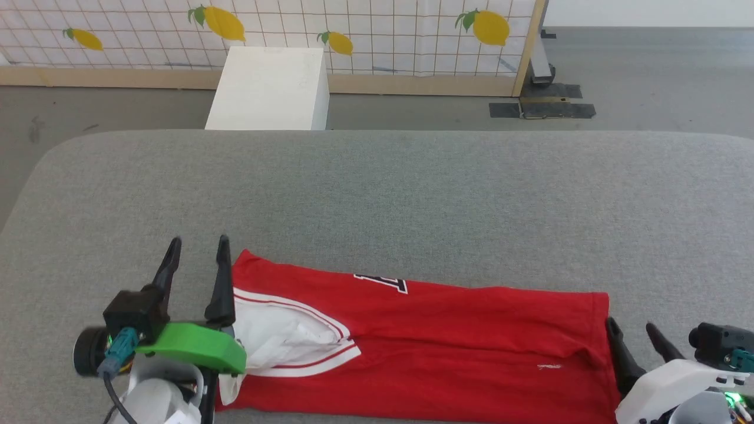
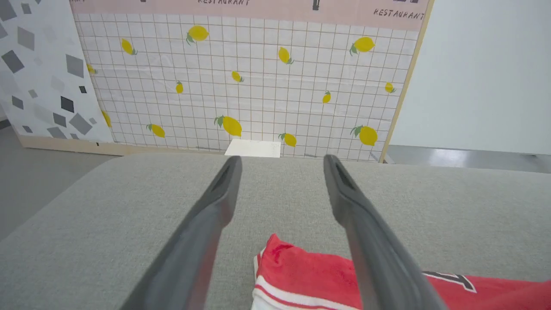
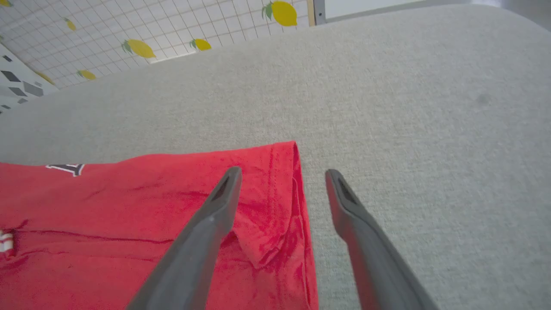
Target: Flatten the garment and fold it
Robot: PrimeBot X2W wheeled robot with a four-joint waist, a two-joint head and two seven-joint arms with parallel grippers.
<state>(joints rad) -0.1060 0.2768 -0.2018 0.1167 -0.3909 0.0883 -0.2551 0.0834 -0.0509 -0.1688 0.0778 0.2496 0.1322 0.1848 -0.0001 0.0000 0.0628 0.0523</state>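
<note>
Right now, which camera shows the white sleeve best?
Head view: the white sleeve lies almost whole on the garment. The left wrist view catches its striped trim; the right wrist view, a white sliver at its left edge.

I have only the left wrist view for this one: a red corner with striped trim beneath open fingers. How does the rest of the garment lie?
Observer: The garment lies as a long band across the grey surface, a white sleeve on top beside the left claw.
Reviewer: And the right claw?
Observer: The right claw is open at the opposite end, straddling the hem, gripping nothing.
Reviewer: Is that end flat?
Observer: No, a small flap is turned over there.
</note>
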